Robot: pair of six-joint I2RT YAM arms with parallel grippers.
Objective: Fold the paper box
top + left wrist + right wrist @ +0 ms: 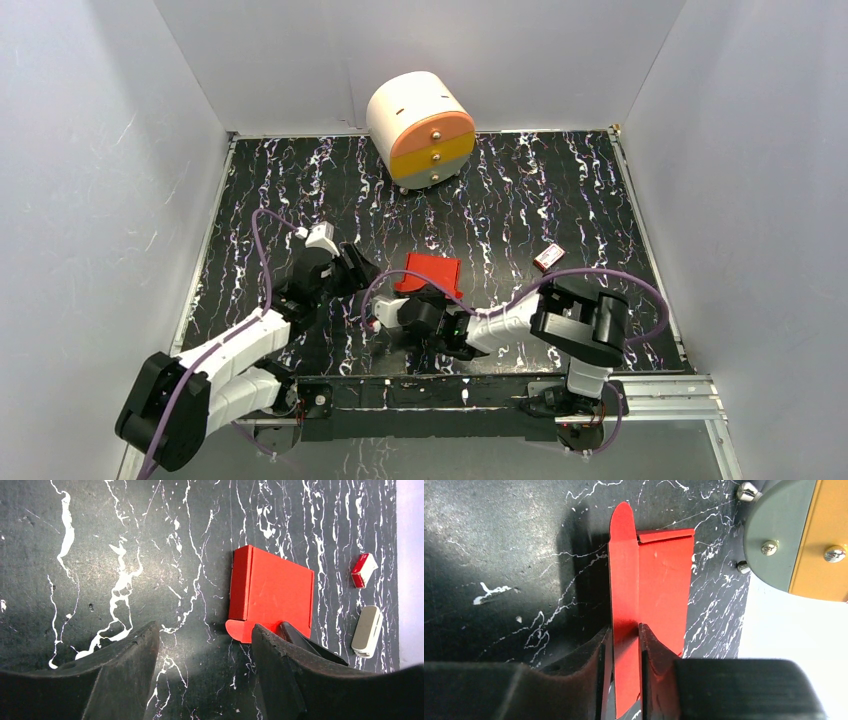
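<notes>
At centre, the right end effector [624,632] pinches the paper box [664,580].

Round white drawer unit [420,130] with orange, yellow and grey fronts sits at the back of the black, white-veined surface [560,190]. A tiny red-and-white packet [548,257] lies well apart, over to the right.

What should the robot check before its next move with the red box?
1. The right tool pinches a flap of the paper box: ok.
2. The left tool is open and holds nothing: ok.
3. The paper box is fully folded: not ok, flaps stick out.
4. The small packet lies apart from the paper box: ok.
5. The pinch is firm enough: cannot tell.
</notes>
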